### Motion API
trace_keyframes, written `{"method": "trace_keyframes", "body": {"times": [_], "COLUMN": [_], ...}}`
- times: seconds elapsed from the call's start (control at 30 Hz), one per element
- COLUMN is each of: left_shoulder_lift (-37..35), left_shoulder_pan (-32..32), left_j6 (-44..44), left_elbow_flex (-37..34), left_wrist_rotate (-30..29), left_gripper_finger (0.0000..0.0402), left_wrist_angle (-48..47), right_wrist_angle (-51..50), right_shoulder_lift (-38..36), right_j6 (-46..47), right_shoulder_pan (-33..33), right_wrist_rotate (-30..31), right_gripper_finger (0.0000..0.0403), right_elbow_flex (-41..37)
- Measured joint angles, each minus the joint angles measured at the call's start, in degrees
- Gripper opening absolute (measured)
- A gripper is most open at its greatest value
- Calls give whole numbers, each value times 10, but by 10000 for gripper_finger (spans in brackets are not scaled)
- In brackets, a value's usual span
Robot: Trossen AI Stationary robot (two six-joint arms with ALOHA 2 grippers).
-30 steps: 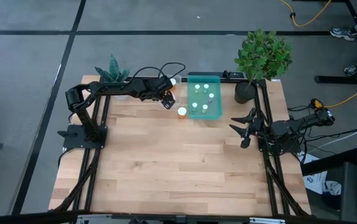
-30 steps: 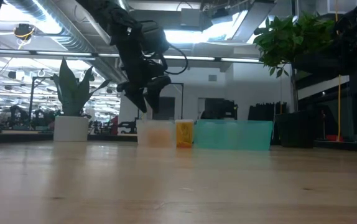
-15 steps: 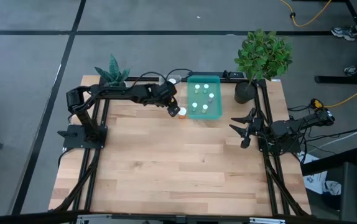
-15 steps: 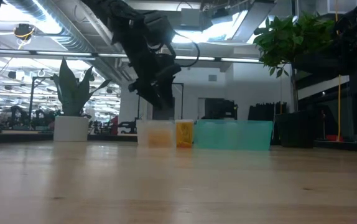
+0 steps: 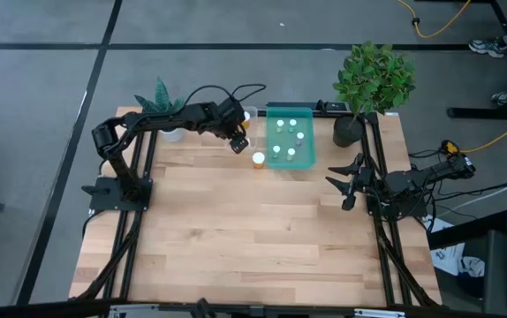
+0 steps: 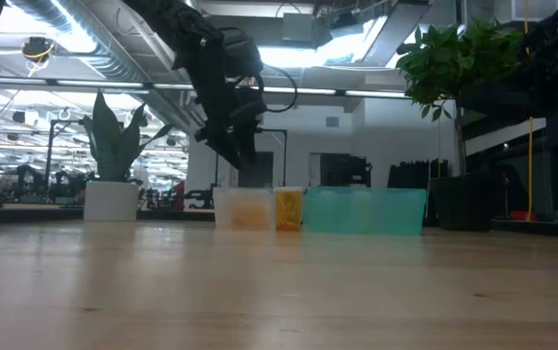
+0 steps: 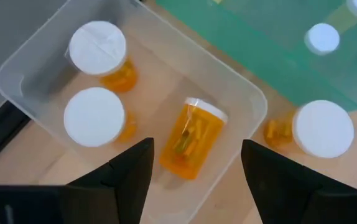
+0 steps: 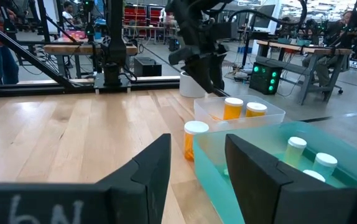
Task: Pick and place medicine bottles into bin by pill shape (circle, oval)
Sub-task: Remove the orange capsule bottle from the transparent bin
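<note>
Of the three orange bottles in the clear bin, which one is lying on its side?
The orange bottle nearest the teal bin lies on its side, its pills visible through the wall. The two others stand upright, caps up.

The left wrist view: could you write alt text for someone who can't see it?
A clear bin holds three orange medicine bottles: two upright, one lying on its side. A fourth bottle stands outside on the wooden table, beside a teal bin. The left hand hangs open above.

Left hand (image 5: 237,141) open, right hand (image 5: 346,184) idle
</note>
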Motion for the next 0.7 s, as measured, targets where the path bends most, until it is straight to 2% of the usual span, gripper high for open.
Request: {"method": "trace_keyframes", "body": {"times": [0.23, 0.4, 0.53, 0.7], "left_shoulder_lift": [26, 94, 141, 167], "left_shoulder_pan": [4, 3, 5, 7], "left_j6": [0, 16, 62, 90], "left_elbow_flex": [24, 136, 226, 249], "left_wrist_rotate": [-2, -13, -15, -13], "left_gripper_finger": [233, 233, 233, 233], "left_wrist_angle": [-29, -83, -165, -243], "right_wrist_angle": [0, 0, 0, 0], "right_shoulder_lift": [0, 0, 0, 0], "right_j6": [-1, 0, 8, 17], "right_shoulder_pan": [0, 0, 0, 0], "right_wrist_rotate": [0, 6, 6, 4], "right_gripper_finger": [154, 154, 154, 154], "right_elbow_flex": [0, 0, 0, 0]}}
